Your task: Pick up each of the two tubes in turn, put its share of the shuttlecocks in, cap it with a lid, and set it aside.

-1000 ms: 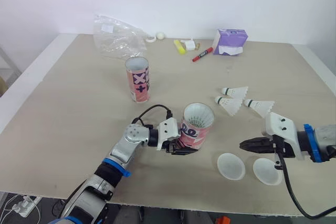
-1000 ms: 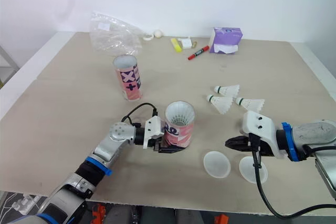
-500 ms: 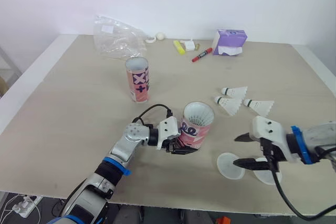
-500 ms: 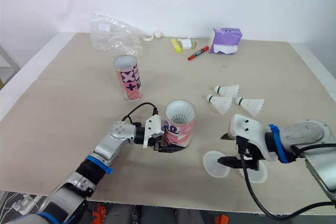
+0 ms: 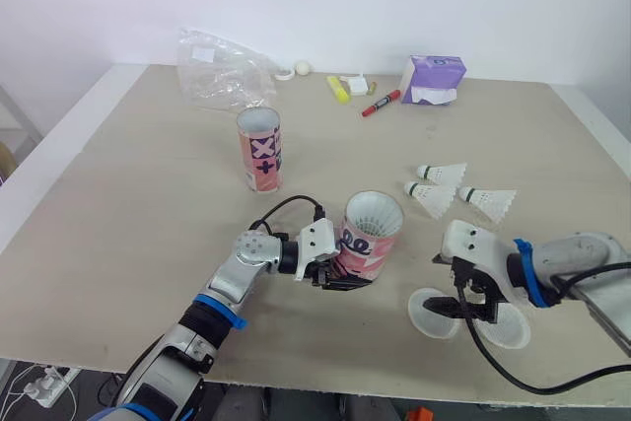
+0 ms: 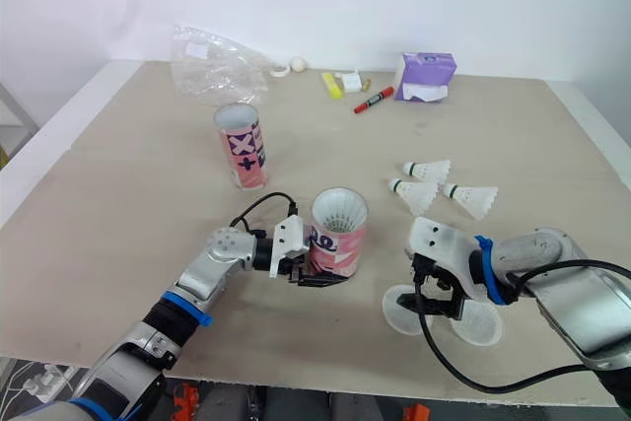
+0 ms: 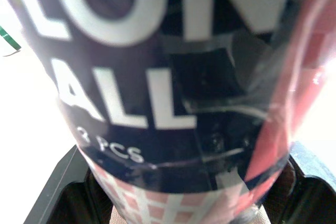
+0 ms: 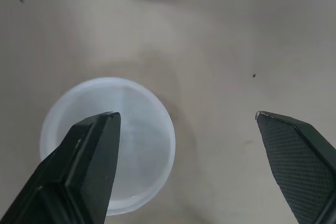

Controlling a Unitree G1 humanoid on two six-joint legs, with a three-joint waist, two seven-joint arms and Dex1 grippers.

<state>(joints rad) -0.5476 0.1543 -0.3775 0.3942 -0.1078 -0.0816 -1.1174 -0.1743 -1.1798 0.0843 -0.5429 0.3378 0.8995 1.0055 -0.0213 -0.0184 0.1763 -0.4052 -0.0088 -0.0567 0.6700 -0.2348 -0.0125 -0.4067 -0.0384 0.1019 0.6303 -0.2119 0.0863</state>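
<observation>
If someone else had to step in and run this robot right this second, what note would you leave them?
Left gripper: shut on the near tube, low on its body; white feathers show inside, count unclear.
Right gripper: open, hovering over one lid, with the second lid beside it.
The far tube stands open further back. Three shuttlecocks lie loose on the table, on the right.
Done: near tube loaded, at least in part.
Left: cap it, set it aside, then fill and cap the far tube.
</observation>
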